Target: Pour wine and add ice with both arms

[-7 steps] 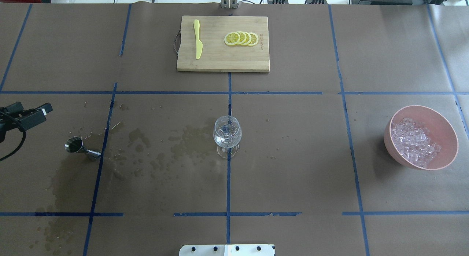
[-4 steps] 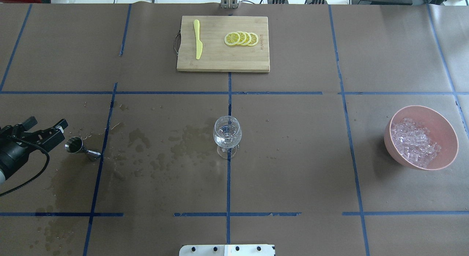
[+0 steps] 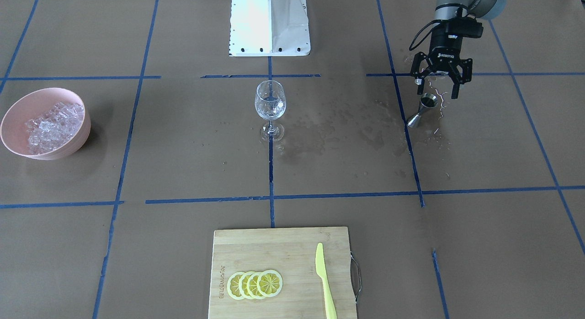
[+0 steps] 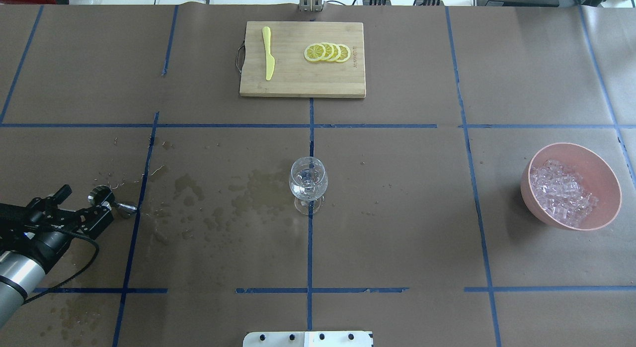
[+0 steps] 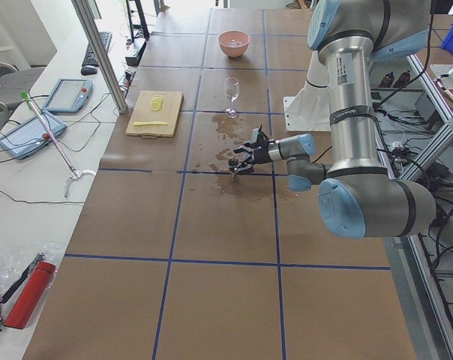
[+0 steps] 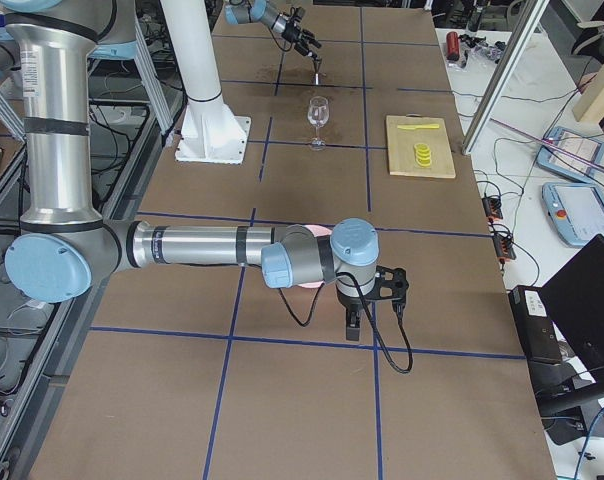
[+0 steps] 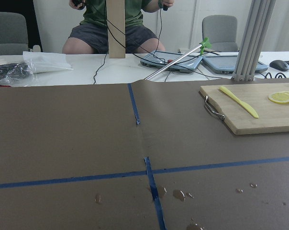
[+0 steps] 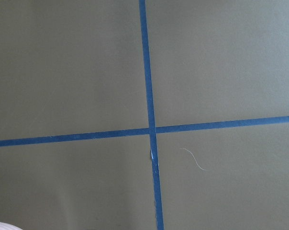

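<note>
The steel jigger point(image 4: 101, 194) stands at the table's left on wet paper; it also shows in the front view point(image 3: 422, 110). My left gripper point(image 4: 84, 201) is open, with its fingers just short of the jigger's top cup, as the front view point(image 3: 436, 87) shows. A clear wine glass point(image 4: 308, 184) stands at the middle; I cannot tell any liquid in it. Ice cubes point(image 4: 561, 193) fill a pink bowl point(image 4: 598, 215) at the right. My right gripper point(image 6: 374, 305) shows only in the exterior right view, low over bare paper, and it is open.
A bamboo cutting board point(image 4: 298, 83) at the far middle holds a yellow knife point(image 4: 268, 53) and lemon slices point(image 4: 328, 52). Wet patches point(image 4: 223, 198) spread between the jigger and the glass. The white base column point(image 3: 269, 22) stands on the near side of the glass.
My left gripper has moved right and toward the robot's side, from well clear of the jigger to just short of its top cup. Nothing else has moved.
</note>
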Controlling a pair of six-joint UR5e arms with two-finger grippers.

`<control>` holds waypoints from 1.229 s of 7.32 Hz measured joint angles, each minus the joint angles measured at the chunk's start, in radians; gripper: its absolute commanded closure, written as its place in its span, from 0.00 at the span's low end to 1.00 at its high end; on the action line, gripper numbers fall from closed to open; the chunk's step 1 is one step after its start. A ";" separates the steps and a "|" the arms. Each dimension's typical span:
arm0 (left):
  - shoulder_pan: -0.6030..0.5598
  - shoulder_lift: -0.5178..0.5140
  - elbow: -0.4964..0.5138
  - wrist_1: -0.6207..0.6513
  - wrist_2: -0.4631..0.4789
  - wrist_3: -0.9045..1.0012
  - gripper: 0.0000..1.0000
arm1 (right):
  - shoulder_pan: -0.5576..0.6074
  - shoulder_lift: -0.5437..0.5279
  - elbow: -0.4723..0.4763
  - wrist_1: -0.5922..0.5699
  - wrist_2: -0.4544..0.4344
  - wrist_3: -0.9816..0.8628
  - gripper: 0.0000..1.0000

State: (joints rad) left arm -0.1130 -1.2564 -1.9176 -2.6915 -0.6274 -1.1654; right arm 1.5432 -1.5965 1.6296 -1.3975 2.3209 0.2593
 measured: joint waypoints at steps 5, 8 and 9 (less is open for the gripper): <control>0.041 -0.079 0.115 -0.001 0.072 -0.040 0.00 | 0.000 0.000 -0.001 0.000 0.000 0.000 0.00; 0.041 -0.127 0.186 -0.003 0.097 -0.041 0.01 | 0.000 -0.001 0.003 0.000 0.006 0.000 0.00; 0.039 -0.129 0.201 -0.003 0.098 -0.040 0.04 | 0.000 -0.001 0.004 0.000 0.015 0.000 0.00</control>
State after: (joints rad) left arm -0.0737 -1.3852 -1.7161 -2.6948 -0.5296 -1.2059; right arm 1.5432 -1.5979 1.6337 -1.3975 2.3362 0.2593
